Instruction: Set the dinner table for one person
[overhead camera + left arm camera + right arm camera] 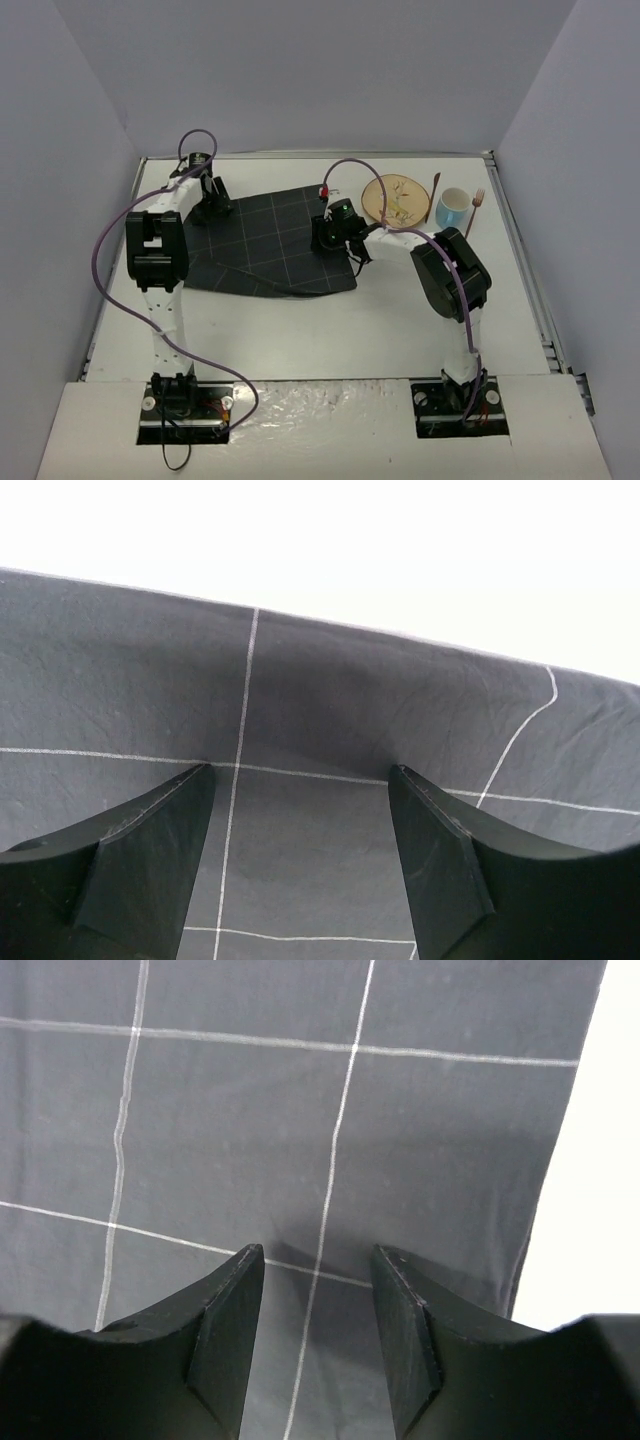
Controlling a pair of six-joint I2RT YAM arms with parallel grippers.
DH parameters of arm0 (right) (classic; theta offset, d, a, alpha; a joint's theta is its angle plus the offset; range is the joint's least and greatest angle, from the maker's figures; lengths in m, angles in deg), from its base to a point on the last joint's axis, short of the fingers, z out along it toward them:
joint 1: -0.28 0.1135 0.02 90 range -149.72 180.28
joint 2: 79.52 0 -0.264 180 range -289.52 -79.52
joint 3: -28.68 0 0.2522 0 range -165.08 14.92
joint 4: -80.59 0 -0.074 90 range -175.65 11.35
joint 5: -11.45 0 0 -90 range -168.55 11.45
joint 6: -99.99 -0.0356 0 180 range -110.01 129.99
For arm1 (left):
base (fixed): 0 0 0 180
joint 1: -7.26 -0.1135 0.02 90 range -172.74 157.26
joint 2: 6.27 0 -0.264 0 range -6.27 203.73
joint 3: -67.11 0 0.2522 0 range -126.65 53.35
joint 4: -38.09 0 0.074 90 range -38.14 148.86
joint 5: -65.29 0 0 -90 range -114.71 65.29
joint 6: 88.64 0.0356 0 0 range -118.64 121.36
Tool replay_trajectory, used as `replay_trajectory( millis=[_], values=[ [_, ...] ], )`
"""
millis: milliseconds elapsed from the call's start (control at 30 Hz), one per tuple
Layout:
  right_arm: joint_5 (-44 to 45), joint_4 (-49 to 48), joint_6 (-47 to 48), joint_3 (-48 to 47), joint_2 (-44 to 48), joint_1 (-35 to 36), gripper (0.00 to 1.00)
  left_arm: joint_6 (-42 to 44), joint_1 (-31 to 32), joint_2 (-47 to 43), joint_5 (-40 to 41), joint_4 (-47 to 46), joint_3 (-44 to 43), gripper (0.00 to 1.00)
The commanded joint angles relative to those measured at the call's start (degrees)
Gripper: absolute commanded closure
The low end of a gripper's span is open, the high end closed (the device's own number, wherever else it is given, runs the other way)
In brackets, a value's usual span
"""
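Observation:
The dinner table [400,330] is a large white top. A dark grid-lined placemat [265,240] lies on it, left of middle, its near edge rumpled. My left gripper [213,205] stands over the mat's far left corner. In the left wrist view my left gripper [300,770] is open, tips down close to the placemat [320,680], with only flat cloth between the fingers. My right gripper [330,240] hangs over the mat's right edge. The right wrist view shows my right gripper [318,1250] open above the placemat [250,1110], and bare table [590,1210] to the right.
At the back right stand a tan round plate [395,200], a thin dark utensil [434,195], a light blue cup [452,208] and a pinkish fork [474,210]. Walls close in on three sides of the table.

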Motion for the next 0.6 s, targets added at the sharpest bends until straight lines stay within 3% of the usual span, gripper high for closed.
replay_trajectory(
  millis=[0,200,400,567],
  values=[
    [1.58,-3.87,-4.07,4.39,1.36,-2.23,0.55,0.01,-0.40,6.13,-4.98,2.40,-7.37,0.34],
    [-0.59,-4.03,-2.67,4.23,2.00,-2.52,0.55,1.43,-0.38,4.84,-7.42,2.19,-9.77,0.33],
    [-4.06,-3.38,1.32,2.90,5.92,-2.06,0.55,5.82,1.34,-12.94,-6.48,1.30,0.27,0.30],
    [-4.16,-4.17,2.14,2.51,6.19,-2.08,0.55,7.47,6.11,-18.46,-4.33,3.01,7.56,0.30]
  ],
)
